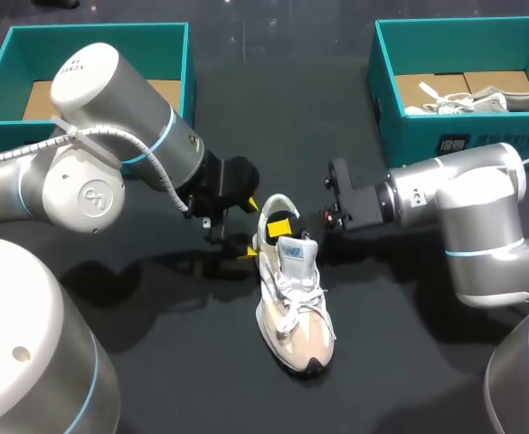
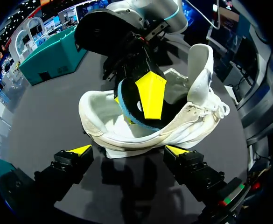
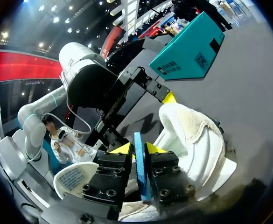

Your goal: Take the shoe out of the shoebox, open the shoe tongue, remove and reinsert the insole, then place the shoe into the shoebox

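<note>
Head view, right shoebox (image 1: pixel 427 145) holding a shoe (image 1: pixel 470 101)

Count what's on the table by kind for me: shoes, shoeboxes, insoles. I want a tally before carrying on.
Shoes: 2, the table shoe and the boxed shoe
Shoeboxes: 2, the left shoebox and the right shoebox, which holds the boxed shoe
Insoles: 1, the blue insole, pinched in the right gripper
Total: 5

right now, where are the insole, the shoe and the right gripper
insole (image 3: pixel 139 175), right wrist view, its blue edge
shoe (image 1: pixel 296 294), head view, the laces
right gripper (image 3: pixel 138 148), right wrist view, midway between yellow tips
</note>
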### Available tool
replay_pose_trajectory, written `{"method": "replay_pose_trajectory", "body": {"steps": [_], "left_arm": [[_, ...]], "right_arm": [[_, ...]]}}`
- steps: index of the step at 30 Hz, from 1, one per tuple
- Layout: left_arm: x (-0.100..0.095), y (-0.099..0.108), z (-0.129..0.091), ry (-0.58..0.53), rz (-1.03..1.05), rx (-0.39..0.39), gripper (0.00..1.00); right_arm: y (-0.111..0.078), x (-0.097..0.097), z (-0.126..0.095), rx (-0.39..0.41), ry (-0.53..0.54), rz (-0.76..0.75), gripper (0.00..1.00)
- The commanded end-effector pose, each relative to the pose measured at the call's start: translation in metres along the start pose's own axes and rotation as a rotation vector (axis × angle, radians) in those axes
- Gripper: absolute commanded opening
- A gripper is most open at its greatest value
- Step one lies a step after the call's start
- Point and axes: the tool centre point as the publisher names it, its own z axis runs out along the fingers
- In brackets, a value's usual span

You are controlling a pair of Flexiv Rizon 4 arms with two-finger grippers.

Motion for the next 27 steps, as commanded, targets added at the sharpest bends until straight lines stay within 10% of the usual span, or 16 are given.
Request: {"method": "replay_pose_trajectory", "body": {"steps": [1,9,14,27], "left_arm": [[0.000,-0.001,0.001,-0.002,0.000,-0.005,1.00],[0.000,-0.001,0.001,-0.002,0.000,-0.005,1.00],[0.000,-0.001,0.001,-0.002,0.000,-0.005,1.00],[0.000,-0.001,0.001,-0.002,0.000,-0.005,1.00]], "right_arm": [[0.008,0.009,-0.002,0.022,-0.029,-0.020,0.36],[0.021,0.014,-0.012,0.041,-0.084,-0.061,0.29],[0.025,0.012,-0.018,0.034,-0.100,-0.055,0.01],[-0.003,0.000,-0.002,0.036,-0.047,0.043,0.00]]}}
